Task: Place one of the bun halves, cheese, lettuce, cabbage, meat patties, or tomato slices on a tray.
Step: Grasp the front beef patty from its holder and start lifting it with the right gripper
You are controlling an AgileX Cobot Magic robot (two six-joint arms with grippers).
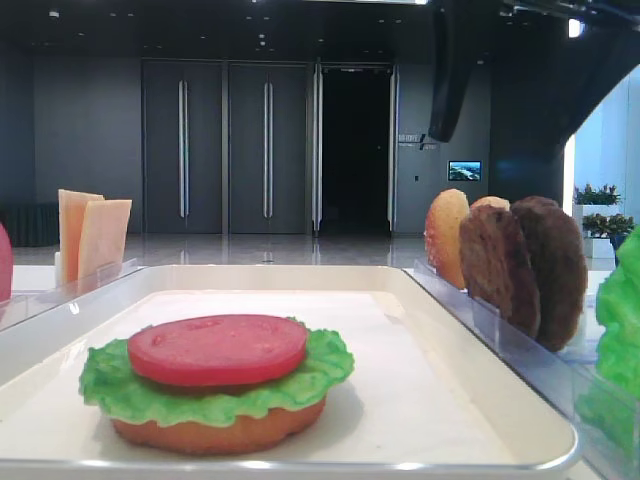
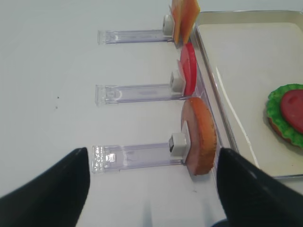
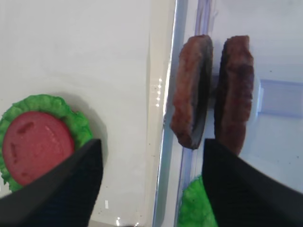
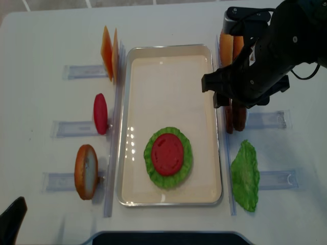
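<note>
Tray: I see the cream-white tray in the middle of the table, long axis running from near edge to far edge; on its near half sits a stack, a flat bun base, a frilly lettuce leaf on it, a tomato slice on top
Right racks: the clear rack along the tray's right rim holds two meat patties on edge, side by side, faces parallel; beyond them, toward the far edge, stand bun halves; a second lettuce leaf lies by the near right corner
Left racks: cheese slices upright near the far left corner; a spare tomato slice on edge at mid rim; a bun half on edge near the near left corner
Patties: rough brown discs, grainy, darker than the buns
Right gripper: jaws partly open, nothing between them; above the tray's right rim just near of the patties
Left gripper: fingers wide apart, nothing held; over bare table left of the bun half
</note>
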